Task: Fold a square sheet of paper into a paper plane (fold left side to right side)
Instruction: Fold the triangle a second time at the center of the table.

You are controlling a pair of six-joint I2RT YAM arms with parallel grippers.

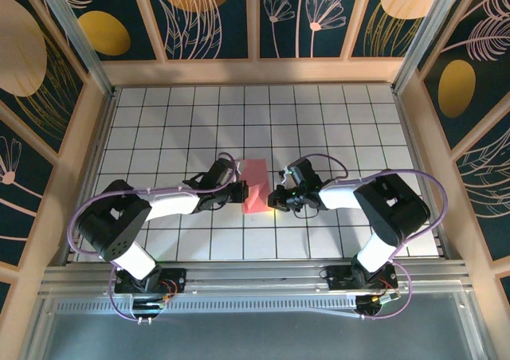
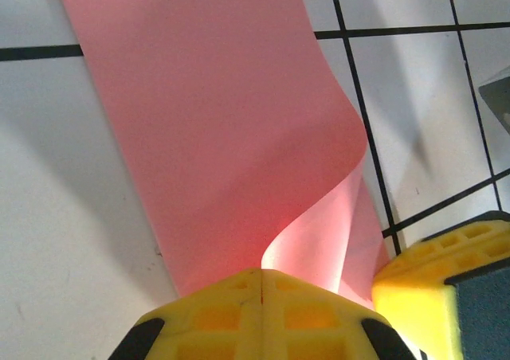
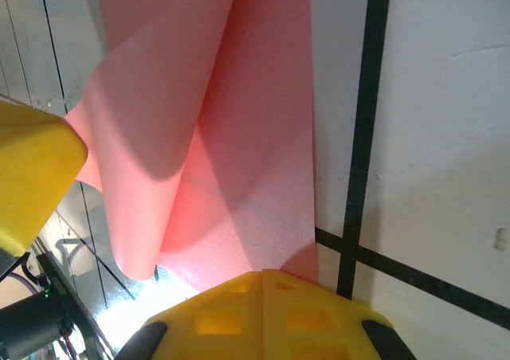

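- At the counter's centre, the square sheet of paper lay half-curled, long axis pointing away.
- Both closed, the left gripper and right gripper pinched its near end from opposite sides.

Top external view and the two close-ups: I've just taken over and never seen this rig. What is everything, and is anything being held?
The overhead picture looks down on two robot arms bolted at the near edge of a white tiled table, with the left arm on the left. The other two pictures come from a camera on each wrist. One pink paper sheet lies mid-table, partly folded over, its near end lifted and curling. The yellow left fingers and right fingers are both shut, each pinching that near end.
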